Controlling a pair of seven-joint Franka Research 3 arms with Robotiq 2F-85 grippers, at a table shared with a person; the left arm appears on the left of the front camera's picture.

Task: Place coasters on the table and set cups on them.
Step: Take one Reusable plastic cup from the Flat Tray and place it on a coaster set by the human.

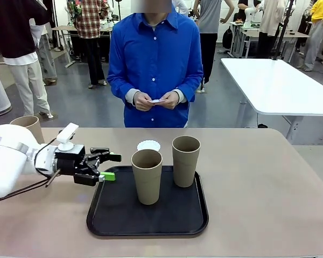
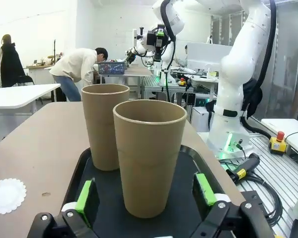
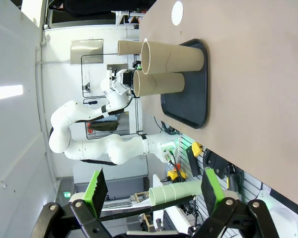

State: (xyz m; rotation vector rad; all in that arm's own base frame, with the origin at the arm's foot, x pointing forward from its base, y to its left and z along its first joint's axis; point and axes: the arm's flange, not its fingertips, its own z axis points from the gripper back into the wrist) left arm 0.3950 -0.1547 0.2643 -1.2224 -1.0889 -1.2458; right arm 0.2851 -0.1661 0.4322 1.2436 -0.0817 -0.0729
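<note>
Two cups [image 1: 185,160] centre frame on black tray [image 1: 118,215]; one coaster [image 1: 148,145] on table [image 1: 258,183] just above tray. Left gripper [image 1: 112,166] left of tray, jaws spread wide, nothing held, facing nearer cup [image 1: 147,176]. Right gripper [image 3: 154,187] likewise spread, nothing held. Cup pickup stage; next likely needs closing around nearer cup.

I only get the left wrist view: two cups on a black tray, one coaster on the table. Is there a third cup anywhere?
Observer: Yes, a third cup stands on the table behind the left arm, off the tray.
Operator: Any more coasters?
Observer: The person holds a small white piece in both hands; I cannot tell whether it is a coaster.
Operator: Is the right hand free?
Observer: Yes, the right hand is open with nothing between its fingers.
</note>
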